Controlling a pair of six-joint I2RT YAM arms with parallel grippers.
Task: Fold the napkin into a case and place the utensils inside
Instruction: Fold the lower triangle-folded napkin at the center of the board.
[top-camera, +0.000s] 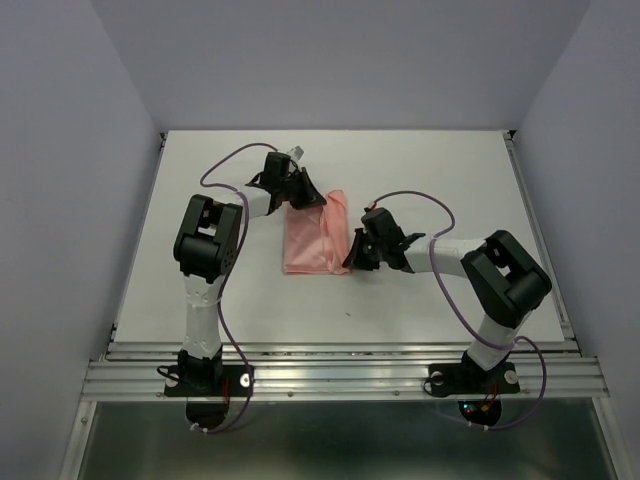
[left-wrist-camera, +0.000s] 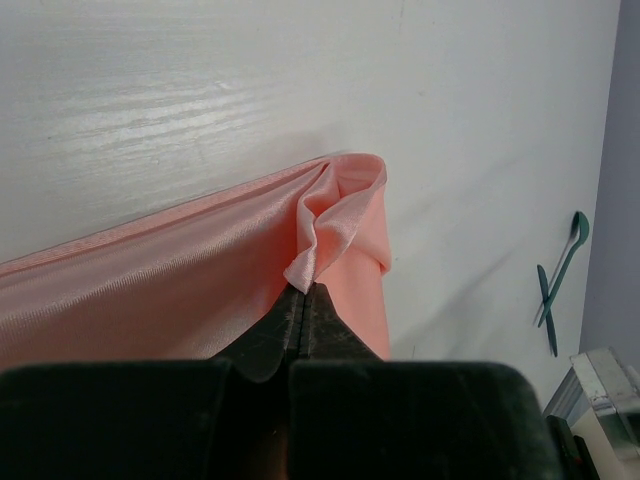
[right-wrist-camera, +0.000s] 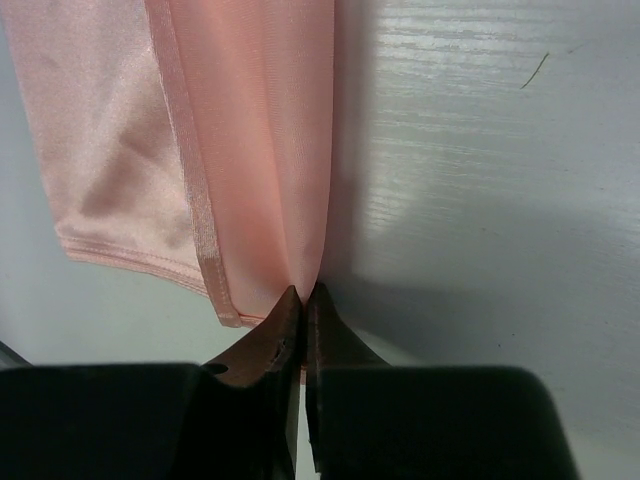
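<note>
The napkin lies on the white bench, about in the middle between the far edge and the near edge and a little toward the left edge. It is folded to a layered shape that is longer from far to near, with fine creases on its surface. It is flat on its left part, and on its right part the cloth is lifted.

The left end effector is at the far end of the napkin, at the right corner. Its fingers are pressed together on a small bunched piece of the cloth, and this corner stands up from the bench in a soft curl.

The right end effector is at the near end of the napkin, on the right side. In the right wrist view its two fingers are closed on the cloth, at the fold just beside the hemmed near edge.

The utensils are two thin dark-teal pieces that lie on the bare bench, crossed over each other. One has a round spoon end. They are well apart from the napkin and near a metal rail. Which edge of the bench this is, I cannot tell.
</note>
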